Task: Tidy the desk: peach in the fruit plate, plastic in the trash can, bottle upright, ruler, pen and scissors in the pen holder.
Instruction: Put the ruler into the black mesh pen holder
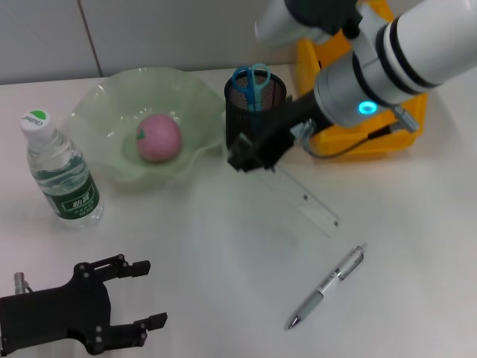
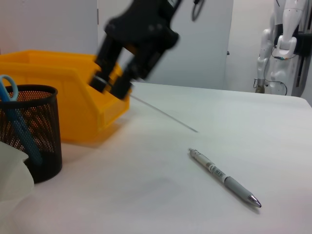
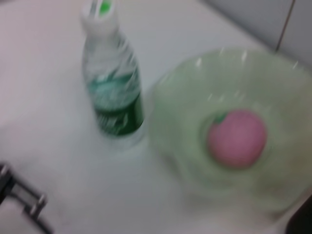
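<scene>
My right gripper (image 1: 250, 156) is shut on one end of the clear ruler (image 1: 313, 205), just in front of the black mesh pen holder (image 1: 257, 112). The ruler's held end is raised and its far end hangs above the table, as the left wrist view shows: right gripper (image 2: 114, 84), ruler (image 2: 163, 113). Blue-handled scissors (image 1: 251, 77) stand in the holder. The silver pen (image 1: 328, 286) lies on the table at the front right. The pink peach (image 1: 158, 138) sits in the green fruit plate (image 1: 97, 101). The bottle (image 1: 63, 175) stands upright. Plastic is in view.
A yellow trash can (image 1: 373, 138) stands behind the right arm, beside the pen holder. My left gripper (image 1: 153, 293) is parked open at the front left edge. Bare table lies between it and the pen.
</scene>
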Robot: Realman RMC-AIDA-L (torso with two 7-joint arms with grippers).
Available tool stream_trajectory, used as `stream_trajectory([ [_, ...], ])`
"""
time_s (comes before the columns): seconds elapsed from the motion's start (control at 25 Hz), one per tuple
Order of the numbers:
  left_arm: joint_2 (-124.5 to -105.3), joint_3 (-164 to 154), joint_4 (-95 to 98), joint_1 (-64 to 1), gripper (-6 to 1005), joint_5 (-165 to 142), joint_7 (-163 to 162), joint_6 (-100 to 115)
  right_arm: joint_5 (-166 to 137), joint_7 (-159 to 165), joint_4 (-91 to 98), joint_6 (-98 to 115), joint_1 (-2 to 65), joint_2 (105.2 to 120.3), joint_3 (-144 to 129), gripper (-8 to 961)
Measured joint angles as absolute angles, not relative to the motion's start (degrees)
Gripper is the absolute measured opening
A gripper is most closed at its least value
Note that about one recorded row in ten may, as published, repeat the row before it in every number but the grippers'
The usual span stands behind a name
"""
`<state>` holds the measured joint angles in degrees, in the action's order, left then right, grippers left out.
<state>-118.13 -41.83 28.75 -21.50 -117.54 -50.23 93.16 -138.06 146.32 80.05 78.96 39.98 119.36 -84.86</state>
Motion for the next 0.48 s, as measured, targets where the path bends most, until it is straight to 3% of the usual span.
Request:
stream_trajectory([
  [0.48, -118.22, -41.8, 28.5, -21.5, 797, -117.4, -50.3, 93.4, -133.4, 143.9, 80.6, 65.1, 38.2, 119.41, -83.3, 399],
])
